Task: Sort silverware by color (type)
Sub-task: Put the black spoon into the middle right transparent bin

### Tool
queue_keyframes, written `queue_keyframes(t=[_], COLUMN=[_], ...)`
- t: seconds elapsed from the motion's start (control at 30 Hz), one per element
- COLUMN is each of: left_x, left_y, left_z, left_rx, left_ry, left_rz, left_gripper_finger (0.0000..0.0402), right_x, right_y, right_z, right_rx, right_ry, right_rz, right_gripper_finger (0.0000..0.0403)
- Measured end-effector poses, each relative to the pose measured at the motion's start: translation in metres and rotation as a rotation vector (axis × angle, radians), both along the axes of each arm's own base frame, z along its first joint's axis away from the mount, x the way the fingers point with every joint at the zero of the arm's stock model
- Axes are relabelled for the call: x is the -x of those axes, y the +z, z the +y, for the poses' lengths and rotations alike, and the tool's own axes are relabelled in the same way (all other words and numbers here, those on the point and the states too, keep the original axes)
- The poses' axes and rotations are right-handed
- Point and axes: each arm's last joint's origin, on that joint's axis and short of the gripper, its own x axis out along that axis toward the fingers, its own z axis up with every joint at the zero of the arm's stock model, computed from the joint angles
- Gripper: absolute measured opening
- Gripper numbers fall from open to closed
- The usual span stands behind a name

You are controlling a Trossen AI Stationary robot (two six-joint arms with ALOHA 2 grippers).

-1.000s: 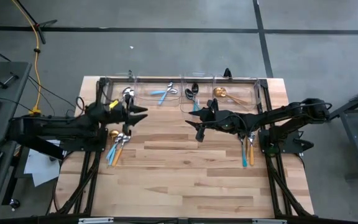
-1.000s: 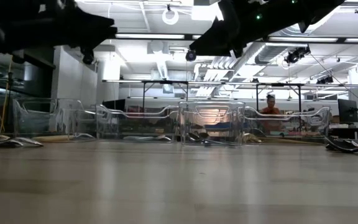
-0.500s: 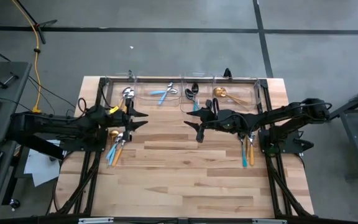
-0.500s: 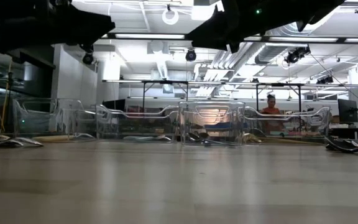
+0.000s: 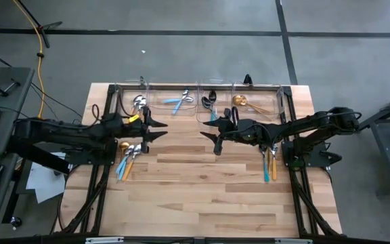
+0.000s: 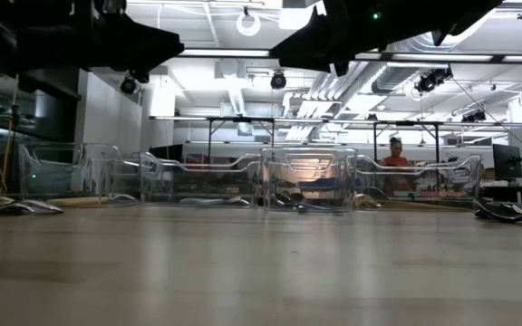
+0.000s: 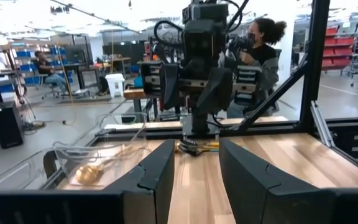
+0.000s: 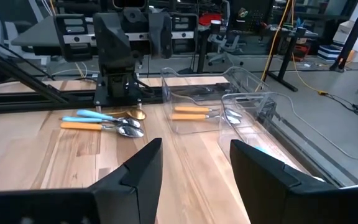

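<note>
While both end effectors (image 5: 156, 129) (image 5: 208, 133) hover spread and empty, gold, orange- and seemingly blue-handled silverware (image 5: 127, 157) lies scattered.

Wood-plank table (image 5: 202, 183), matt; clear glossy plastic bins (image 5: 181, 102); shiny metal silverware (image 5: 128, 157).

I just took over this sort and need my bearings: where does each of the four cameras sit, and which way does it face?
High: overhead, straight down on the table; both arms show.
Low: table height, facing the bins; arms overhead.
Left wrist: faces the right arm; left gripper open.
Right wrist: faces the left arm; right gripper open.
Shared: the loose cutlery pile also shows from above.
</note>
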Motion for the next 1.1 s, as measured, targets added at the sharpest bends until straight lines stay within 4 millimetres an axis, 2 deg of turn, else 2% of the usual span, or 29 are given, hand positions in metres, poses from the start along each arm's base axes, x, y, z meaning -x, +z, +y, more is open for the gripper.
queue_keyframes(t=[1.1], left_x=[-0.0007], left_y=[0.0024], left_z=[0.0012], left_rx=[0.001], left_ry=[0.038], left_rz=[-0.009], left_gripper_finger=[0.0117], right_x=[0.001], right_y=[-0.0048], right_z=[-0.0021], right_rx=[-0.034], right_ry=[-0.017], right_rz=[0.042], right_gripper_finger=[0.0172])
